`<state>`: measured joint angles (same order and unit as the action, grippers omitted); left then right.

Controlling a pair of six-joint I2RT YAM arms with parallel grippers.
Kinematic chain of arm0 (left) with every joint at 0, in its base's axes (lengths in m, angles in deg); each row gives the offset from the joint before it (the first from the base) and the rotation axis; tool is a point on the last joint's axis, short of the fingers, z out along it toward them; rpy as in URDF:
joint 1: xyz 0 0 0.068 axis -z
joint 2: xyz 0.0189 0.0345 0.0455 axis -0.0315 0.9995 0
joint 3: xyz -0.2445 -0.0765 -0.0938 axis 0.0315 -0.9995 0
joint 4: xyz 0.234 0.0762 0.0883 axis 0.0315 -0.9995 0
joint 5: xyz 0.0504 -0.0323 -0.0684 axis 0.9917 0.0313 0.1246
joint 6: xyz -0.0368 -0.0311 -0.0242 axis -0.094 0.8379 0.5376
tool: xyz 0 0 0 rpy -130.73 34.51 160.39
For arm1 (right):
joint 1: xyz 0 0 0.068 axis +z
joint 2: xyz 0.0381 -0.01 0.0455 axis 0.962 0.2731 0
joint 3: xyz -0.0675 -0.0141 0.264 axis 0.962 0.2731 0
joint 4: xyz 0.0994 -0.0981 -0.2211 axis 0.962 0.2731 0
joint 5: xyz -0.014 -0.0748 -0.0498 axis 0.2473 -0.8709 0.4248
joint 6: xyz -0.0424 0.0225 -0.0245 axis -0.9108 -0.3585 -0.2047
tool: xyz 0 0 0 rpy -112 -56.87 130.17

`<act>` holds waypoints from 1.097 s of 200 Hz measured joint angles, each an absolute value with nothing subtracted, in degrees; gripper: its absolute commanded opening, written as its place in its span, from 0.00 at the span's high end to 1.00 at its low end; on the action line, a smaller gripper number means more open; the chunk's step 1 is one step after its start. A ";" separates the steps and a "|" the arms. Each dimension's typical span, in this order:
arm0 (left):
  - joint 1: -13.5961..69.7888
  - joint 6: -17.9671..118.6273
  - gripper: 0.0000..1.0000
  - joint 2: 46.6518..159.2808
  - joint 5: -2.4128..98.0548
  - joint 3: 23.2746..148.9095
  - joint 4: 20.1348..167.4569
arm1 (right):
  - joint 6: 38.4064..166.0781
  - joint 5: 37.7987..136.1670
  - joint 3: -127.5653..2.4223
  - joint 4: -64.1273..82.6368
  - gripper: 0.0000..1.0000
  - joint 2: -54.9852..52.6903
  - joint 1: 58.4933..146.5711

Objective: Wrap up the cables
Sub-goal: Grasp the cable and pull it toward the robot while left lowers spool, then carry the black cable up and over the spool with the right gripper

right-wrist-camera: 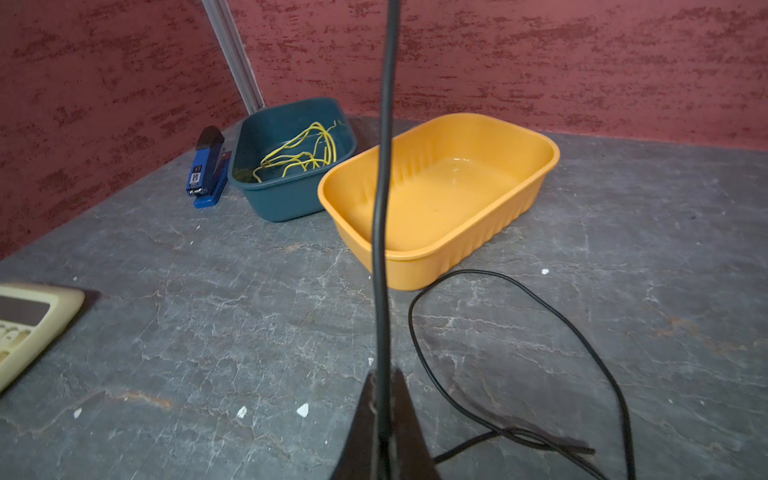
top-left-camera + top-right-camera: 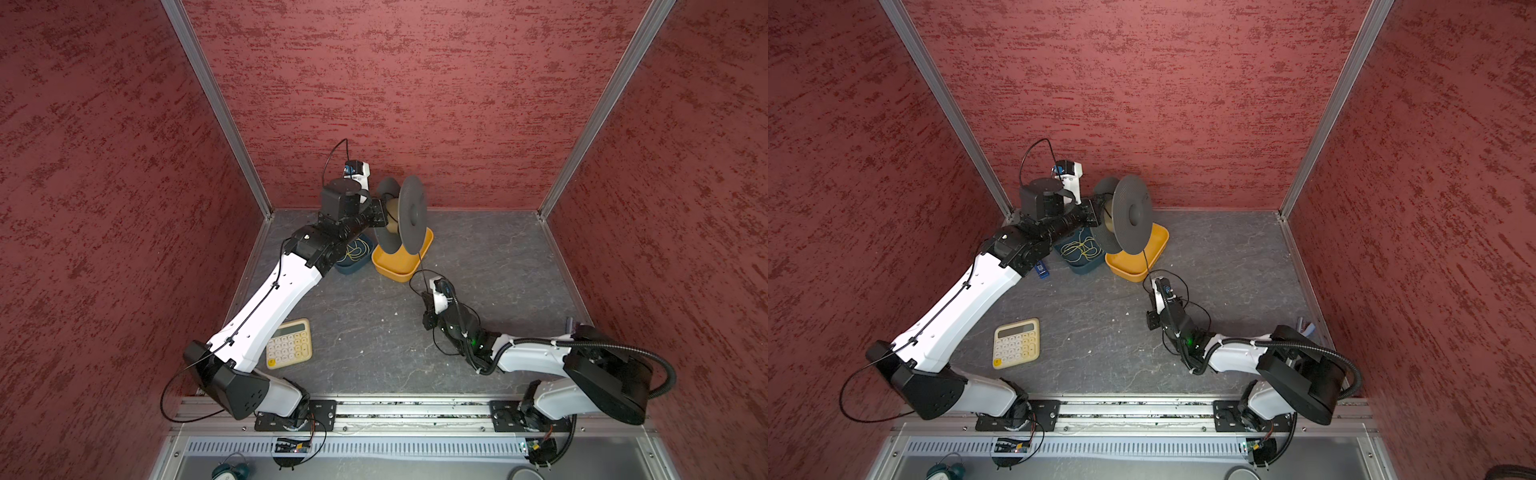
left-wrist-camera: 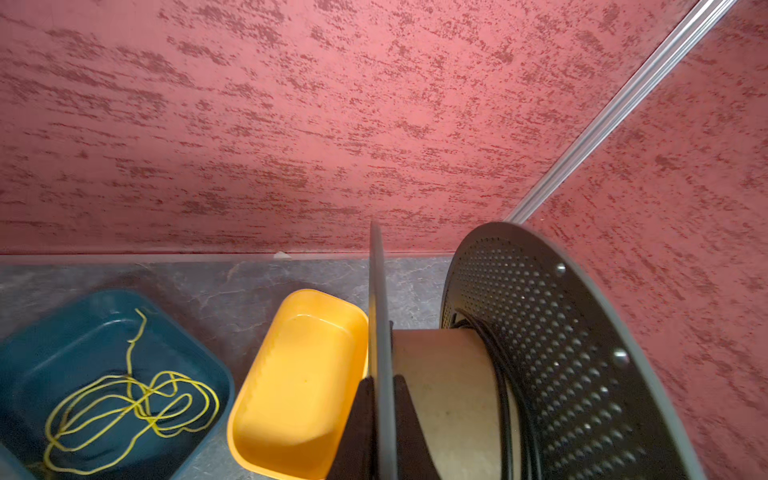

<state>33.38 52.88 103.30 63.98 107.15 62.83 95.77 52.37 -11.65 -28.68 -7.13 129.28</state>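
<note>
Right wrist view: low right fingers (image 1: 409, 436) pinch cable (image 1: 381, 208); left wrist view: raised left fingers (image 3: 357, 428) clamp spool (image 3: 449, 395).

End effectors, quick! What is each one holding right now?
Left end effector: closed on the spool, gripping its side disc.
Right end effector: closed on the black cable.
</note>
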 measured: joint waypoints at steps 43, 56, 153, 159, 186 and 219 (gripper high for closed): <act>37.71 47.66 1.00 106.99 75.39 108.96 61.19 | 90.67 47.50 -18.60 -23.87 1.00 -6.80 136.17; 39.06 45.73 1.00 108.98 78.99 109.97 60.19 | 89.52 45.73 -21.20 -22.04 1.00 -6.80 137.57; 43.74 40.25 1.00 112.63 92.85 108.39 52.98 | 81.97 33.62 -28.41 -12.13 1.00 -16.33 137.59; 44.05 40.23 1.00 112.63 92.94 108.00 52.23 | 81.76 33.18 -28.96 -11.35 1.00 -16.42 137.09; 45.71 40.29 1.00 112.76 92.63 107.74 47.67 | 81.21 32.51 -32.98 -6.85 1.00 -16.92 133.85; 47.32 40.42 1.00 112.98 90.01 107.80 45.11 | 81.08 33.03 -39.21 -1.07 1.00 -16.13 130.20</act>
<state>47.32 40.42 112.98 90.01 107.80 45.11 81.08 33.03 -39.21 -1.07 -16.13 130.20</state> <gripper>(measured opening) 0.089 0.057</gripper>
